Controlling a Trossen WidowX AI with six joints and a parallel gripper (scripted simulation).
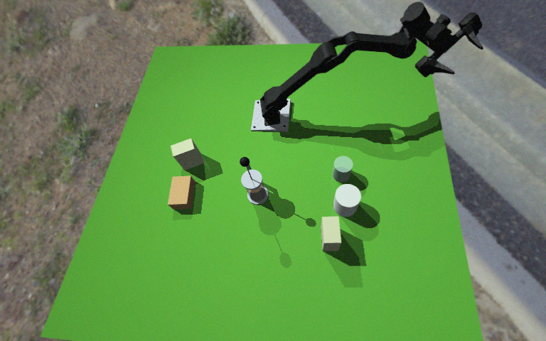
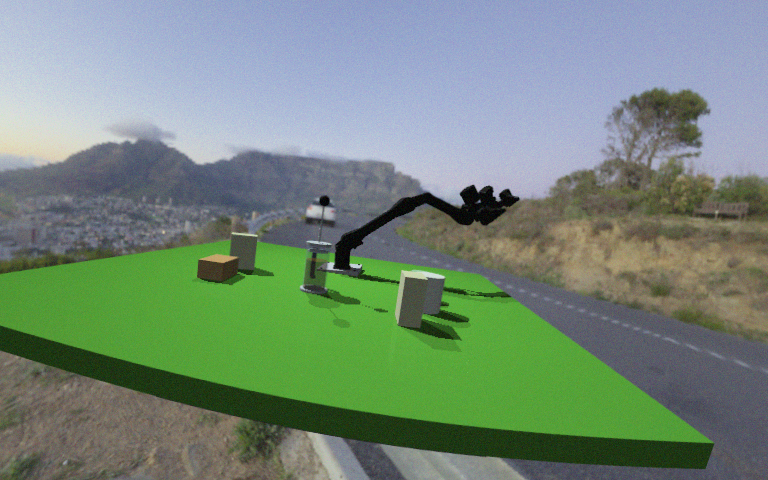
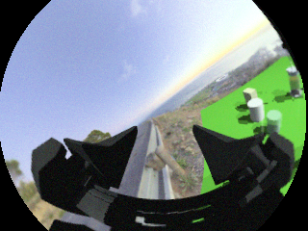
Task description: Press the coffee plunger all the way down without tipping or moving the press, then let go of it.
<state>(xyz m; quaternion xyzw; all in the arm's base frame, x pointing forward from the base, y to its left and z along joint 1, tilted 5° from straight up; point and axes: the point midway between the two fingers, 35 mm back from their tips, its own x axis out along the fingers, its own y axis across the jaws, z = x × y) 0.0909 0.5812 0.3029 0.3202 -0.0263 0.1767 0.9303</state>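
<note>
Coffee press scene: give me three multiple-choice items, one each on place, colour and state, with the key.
1. Where is the orange block?
A) On the arm's base plate
B) Beside a cream block
C) Against the white cylinder

2. What colour is the plunger knob?
A) Red
B) White
C) Black

3. How is the gripper?
A) Open, away from the press
B) Shut on the knob
C) Shut on a block

1 B: top view shows them neighbouring.
2 C: a dark ball tops the rod.
3 A: fingers stand apart, beyond the table edge.

Is flat green table (image 1: 241,297) (image 2: 283,350) (image 3: 221,125); carries upright coffee press (image 1: 252,180) (image 2: 315,277) (image 3: 293,82), orange block (image 1: 180,192) (image 2: 217,267) beside one cream block (image 1: 187,153) (image 2: 243,251), also white cylinder (image 1: 347,199) (image 2: 436,294) (image 3: 256,111) between greenish cylinder (image 1: 343,165) (image 3: 273,121) and another cream block (image 1: 330,233) (image 2: 410,300) (image 3: 249,93), and metal base plate (image 1: 257,124) (image 2: 355,270).
</note>
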